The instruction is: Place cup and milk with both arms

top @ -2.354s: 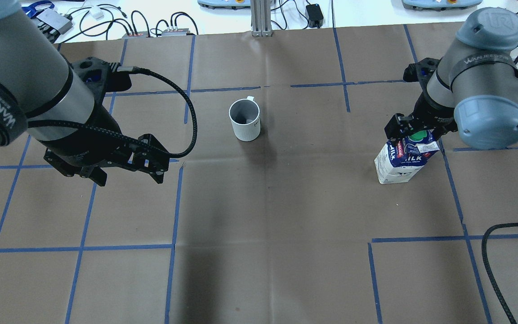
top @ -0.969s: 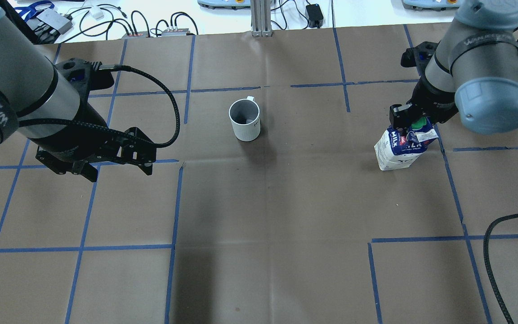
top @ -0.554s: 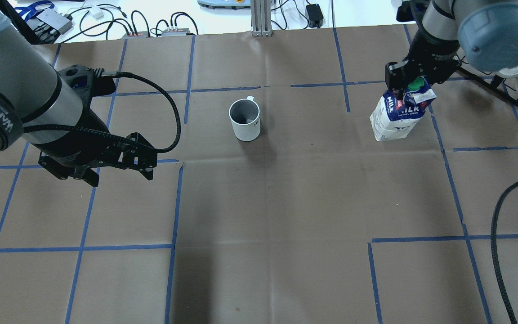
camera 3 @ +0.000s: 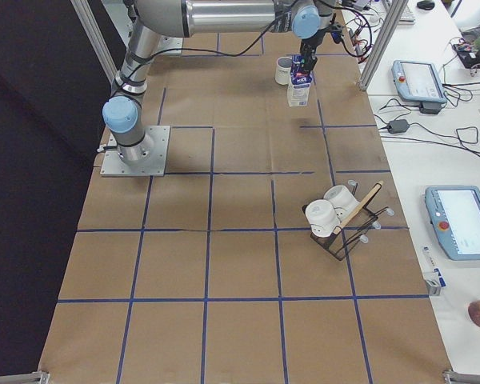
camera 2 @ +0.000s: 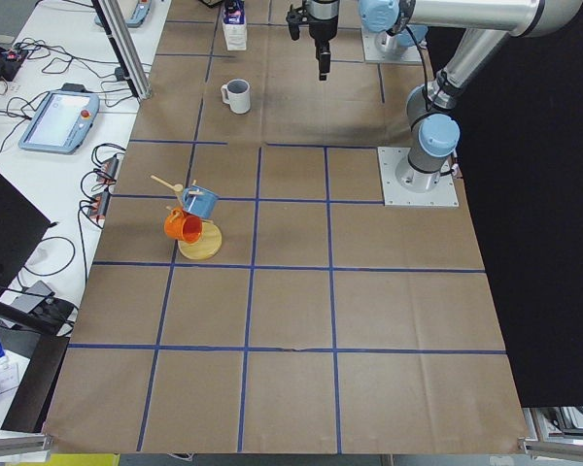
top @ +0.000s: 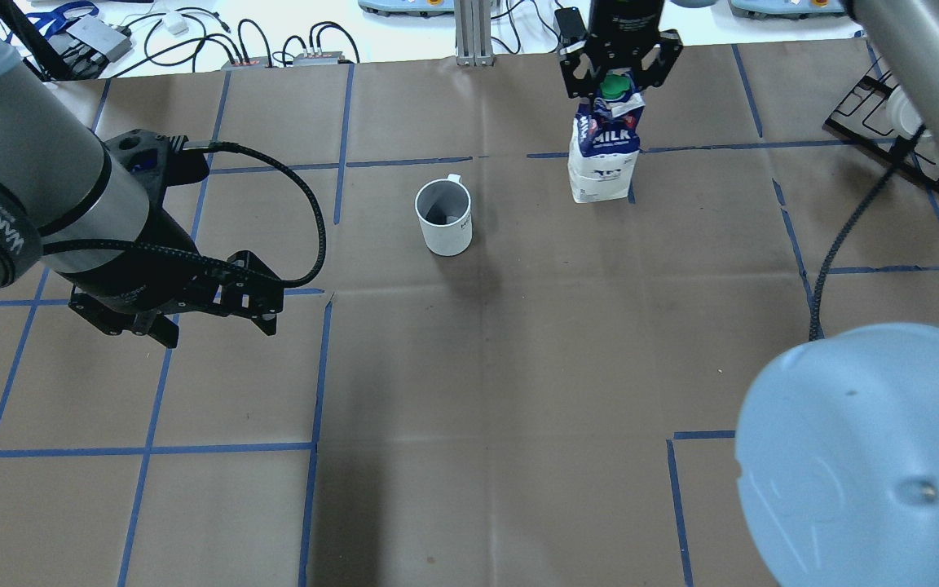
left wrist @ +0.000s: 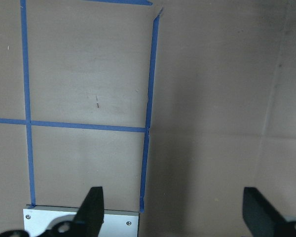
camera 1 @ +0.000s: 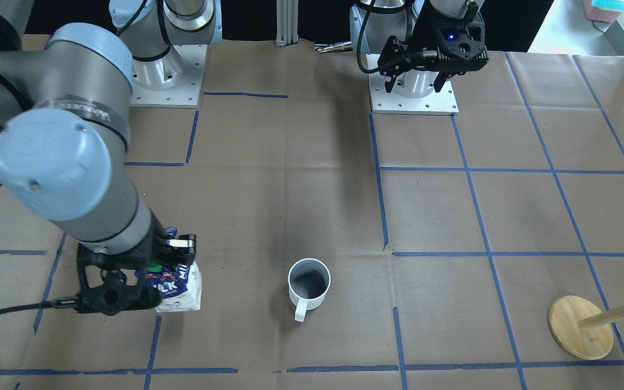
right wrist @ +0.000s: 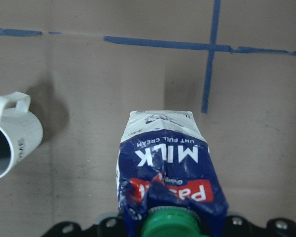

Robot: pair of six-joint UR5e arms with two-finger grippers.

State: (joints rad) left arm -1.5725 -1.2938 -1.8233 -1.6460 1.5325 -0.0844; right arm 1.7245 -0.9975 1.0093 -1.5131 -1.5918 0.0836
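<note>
The white cup point(top: 443, 217) stands upright at the table's middle, handle toward the far side; it also shows in the front view point(camera 1: 309, 284) and the right wrist view point(right wrist: 10, 138). My right gripper point(top: 618, 77) is shut on the gable top of the blue and white milk carton point(top: 604, 155), which is upright a short way to the cup's right. The carton also shows in the front view point(camera 1: 179, 287) and the right wrist view point(right wrist: 167, 173). Its base is clear of the table. My left gripper point(top: 213, 314) is open and empty, above the table left of the cup and nearer the robot point(left wrist: 172, 212).
A black wire rack with white cups point(camera 3: 336, 224) stands on the robot's right side. A wooden mug stand with an orange and a blue mug point(camera 2: 196, 228) stands on its left side. A black cable point(top: 844, 236) hangs from the right arm. Blue tape lines grid the brown table cover.
My right gripper has carried the milk carton from the table's right side, away from the robot and leftward, to near the cup. The left gripper has barely moved.
</note>
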